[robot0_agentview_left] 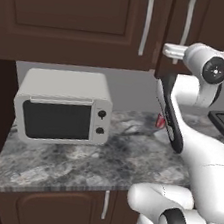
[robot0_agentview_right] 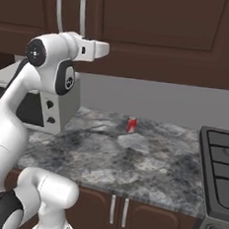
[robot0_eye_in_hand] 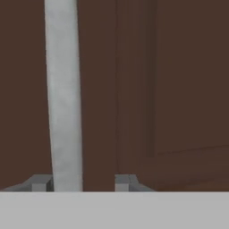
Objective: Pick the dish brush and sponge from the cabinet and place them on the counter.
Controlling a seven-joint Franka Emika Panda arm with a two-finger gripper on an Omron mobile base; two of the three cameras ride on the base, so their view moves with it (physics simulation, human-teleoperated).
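Gripper [robot0_eye_in_hand: 82,183]: raised to the wall cabinet's door, pointed straight at it; jaws stand apart, not clamped on anything.
Fingers [robot0_eye_in_hand: 39,182]: two grey tips low in the hand view, one on each side of the handle; the left tip is just beside the bar, perhaps touching it, and the right tip stands off with brown door showing in the gap.
Handle [robot0_eye_in_hand: 63,94]: long silver bar, running up and away from between the fingers, nearer the left one.
Cabinet [robot0_agentview_left: 71,17]: dark brown, left door closed, right door slightly ajar, directly ahead of the fingers; its panel edge runs just right of the right fingertip.
Sponge and brush: cannot tell where they are; the doors hide the inside.
Counter [robot0_agentview_right: 132,158]: grey veined stone, well below the fingers.
Microwave [robot0_agentview_left: 64,105]: white, on the counter below the fingers and off to the left.
Can [robot0_agentview_right: 131,124]: small, red, upright on the counter near the back wall, well below the fingers.
Stove [robot0_agentview_right: 221,161]: dark burners at the counter's right end, far from the fingers.
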